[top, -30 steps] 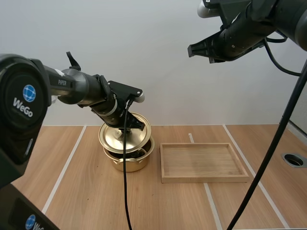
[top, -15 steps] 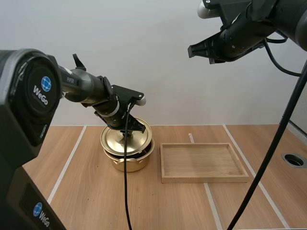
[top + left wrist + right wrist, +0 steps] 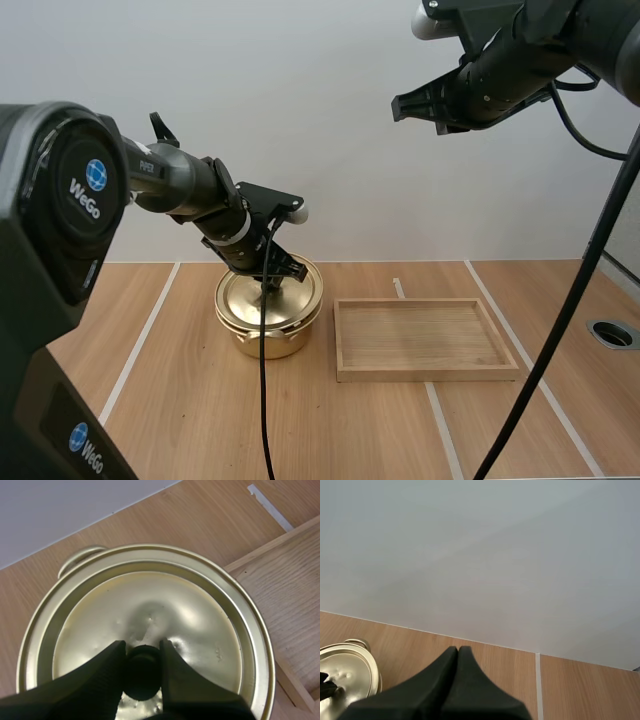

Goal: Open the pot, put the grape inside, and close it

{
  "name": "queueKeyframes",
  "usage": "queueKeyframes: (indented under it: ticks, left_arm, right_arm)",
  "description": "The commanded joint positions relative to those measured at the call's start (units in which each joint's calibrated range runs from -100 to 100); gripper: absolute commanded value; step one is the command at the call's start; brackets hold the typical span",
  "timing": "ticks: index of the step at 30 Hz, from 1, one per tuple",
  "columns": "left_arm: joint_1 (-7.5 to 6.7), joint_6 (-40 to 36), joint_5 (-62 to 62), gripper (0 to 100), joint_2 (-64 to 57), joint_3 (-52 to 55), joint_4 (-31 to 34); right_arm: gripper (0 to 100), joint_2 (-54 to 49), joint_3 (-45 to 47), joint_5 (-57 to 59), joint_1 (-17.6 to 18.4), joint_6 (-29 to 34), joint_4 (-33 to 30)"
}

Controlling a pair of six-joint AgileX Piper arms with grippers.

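At the left, the long black left arm [image 3: 180, 185] is reached down over the round gold metal pot [image 3: 265, 343]. The pot is stood on the pale wooden tabletop [image 3: 170, 400]. The flat gold lid [image 3: 175, 610] is laid on the pot and is still tilted, with its back edge raised. The small round black knob [image 3: 142, 672] in the middle of the lid is pinched between the left jaws, one on each side. It is judged that the grape is inside and that the lid's raised edge must still come down. After that, the jaws would be opened and lifted straight up, where open room is seen. Just to the right of the pot, a flat wooden tray [image 3: 430, 374] is laid, not touching it. At the far right, the black right arm [image 3: 500, 70] is held high, well apart from the pot, with the right jaws pressed together on nothing.
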Motion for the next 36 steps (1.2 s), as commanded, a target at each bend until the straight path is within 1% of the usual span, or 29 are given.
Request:
queueKeyframes:
  ticks: [1,12,22,24,25,26,28,29,30,32,33,34,36]
  left_arm:
    - [-0.06,0.3,0.8,0,0.0,-0.5,-1.3]
    - [-0.06,0.2,1.7,0,3.7,-0.5,-1.2]
    - [-0.06,0.2,1.0,0,3.7,-0.6,-1.2]
    - [-0.06,0.2,1.0,4,3.7,-0.6,-1.0]
    - [-0.06,0.2,1.0,9,3.7,-0.6,-0.9]
    - [-0.06,0.2,1.0,16,3.7,-0.6,-0.6]
    - [-0.06,0.2,1.0,35,3.7,-0.6,-0.4]
    - [-0.06,0.2,1.0,50,3.7,-0.6,-0.3]
    - [-0.06,0.2,1.0,61,3.6,-0.6,-0.3]
    - [-0.06,0.2,1.0,87,3.6,-0.7,-0.3]
    - [-0.06,0.2,1.4,95,3.6,-1.0,-0.3]
    - [-0.06,0.2,2.4,100,3.6,-1.6,-0.3]
    - [-0.06,0.0,5.7,100,3.5,-3.4,-0.3]
  right_arm:
    - [0,-0.8,0.0,0.4,-0.2,0.4,0.1]
    - [0,-0.8,0.0,1.7,-0.2,0.4,1.4]
    - [0,-0.8,0.0,3.6,-0.2,0.4,1.3]
    - [0,-0.8,0.0,3.6,-0.2,0.4,1.3]
    - [0,-0.8,0.0,3.6,-0.2,0.4,1.3]
    - [0,-0.8,0.0,3.6,-0.2,0.4,1.3]
    - [0,-0.8,0.0,3.6,-0.2,0.4,1.3]
    - [0,-0.8,0.0,3.6,-0.2,0.4,1.3]
    - [0,-0.8,0.0,3.6,-0.2,0.4,1.3]
    - [0,-0.8,0.0,3.6,-0.2,0.4,1.3]
    - [0,-0.8,0.0,3.6,-0.2,0.4,1.3]
    - [0,-0.8,0.0,3.6,-0.2,0.4,1.3]
    - [0,-0.8,0.0,3.6,-0.2,0.4,1.3]
